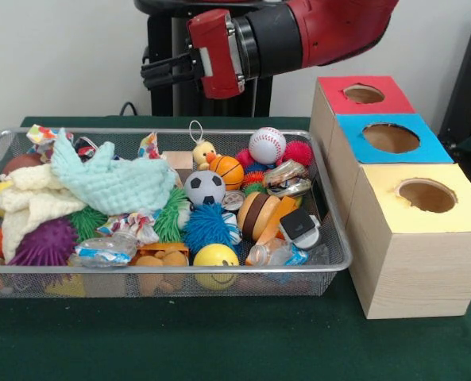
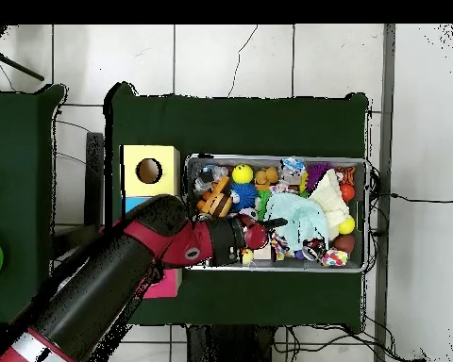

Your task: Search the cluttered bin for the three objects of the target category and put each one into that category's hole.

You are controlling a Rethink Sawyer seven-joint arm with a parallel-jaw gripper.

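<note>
A wire mesh bin [image 1: 330, 198] holds a pile of toys: a baseball [image 1: 267, 145], a small basketball [image 1: 227, 170], a soccer ball [image 1: 204, 188], a yellow smiley ball [image 1: 216, 256], a rubber duck [image 1: 203, 151], spiky balls and cloths. My gripper [image 1: 149, 73] hangs well above the bin's back middle. It points sideways, closed, with nothing between its fingers. In the overhead view the gripper [image 2: 276, 223] is over the pale green cloth [image 2: 296, 215]. Beside the bin stand three wooden boxes with holes, topped red [image 1: 330, 99], blue [image 1: 354, 147] and yellow [image 1: 394, 218].
A pale green cloth [image 1: 112, 181] and a cream cloth [image 1: 32, 202] cover the bin's left part. A purple spiky ball [image 1: 44, 242], a blue spiky ball [image 1: 207, 225] and a burger toy [image 1: 259, 214] lie near the front. Green cloth covers the table [image 1: 219, 341].
</note>
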